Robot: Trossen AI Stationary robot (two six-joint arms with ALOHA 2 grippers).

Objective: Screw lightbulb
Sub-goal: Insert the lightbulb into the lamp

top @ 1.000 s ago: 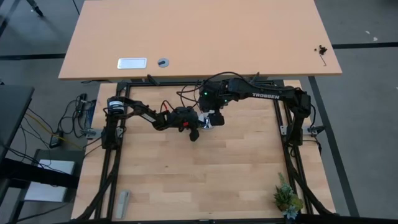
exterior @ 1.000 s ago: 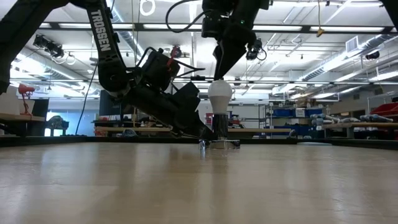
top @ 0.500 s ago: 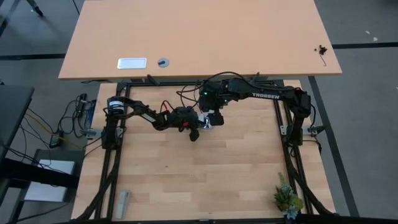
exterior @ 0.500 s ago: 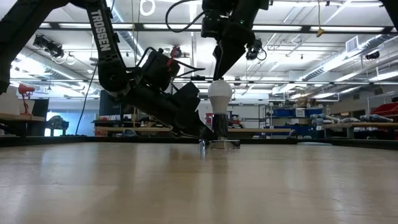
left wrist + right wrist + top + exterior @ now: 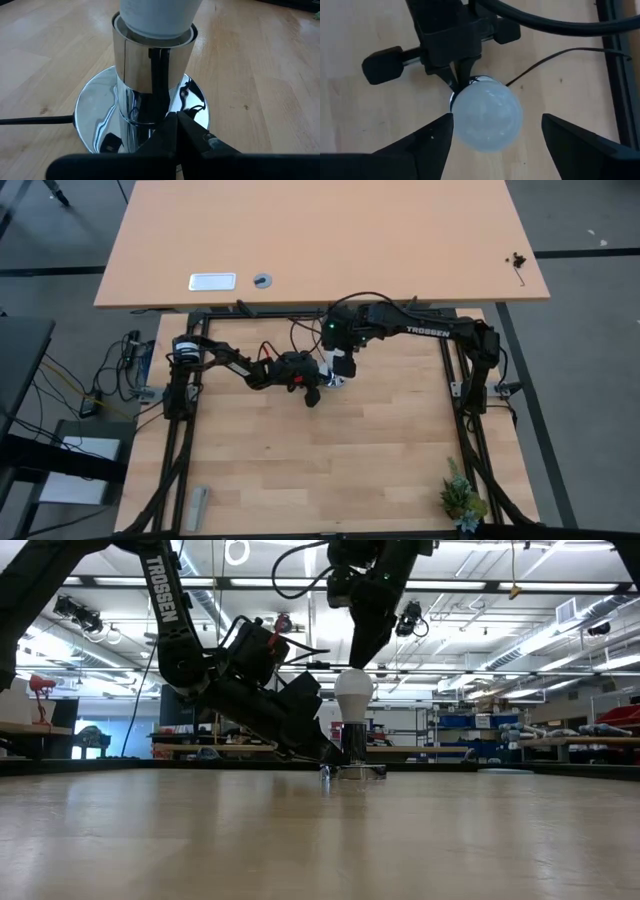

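Note:
The white frosted lightbulb point(image 5: 353, 692) stands upright with its base sunk into the silvery socket point(image 5: 150, 65). The socket rises from a round mirror base plate point(image 5: 95, 115) that lies flat on the wooden table. My left gripper point(image 5: 175, 127) is shut and low at the plate, reaching in from the table's left point(image 5: 318, 385). My right gripper point(image 5: 492, 132) is open and points down at a slant above the bulb point(image 5: 487, 117). Its two fingers point(image 5: 432, 137) stand on either side of the bulb, apart from it. In the high view my right gripper point(image 5: 340, 368) hides the bulb. My left gripper's shut fingertips point(image 5: 172, 122) rest on the round base plate point(image 5: 195, 107), right beside the foot of the socket's stem. They come slanting down from the table's left. The plate lies flat on the table with the bulb upright above it.
A thin black cord point(image 5: 35, 120) runs from the base plate across the table. A small green plant point(image 5: 462, 498) stands at the near right corner and a grey object point(image 5: 198, 507) lies at the near left. A second wooden table point(image 5: 320, 240) stands behind.
My right gripper has turned about its upright axis above the bulb and shifted slightly toward the table's left. The bulb, the socket and my left gripper have kept still.

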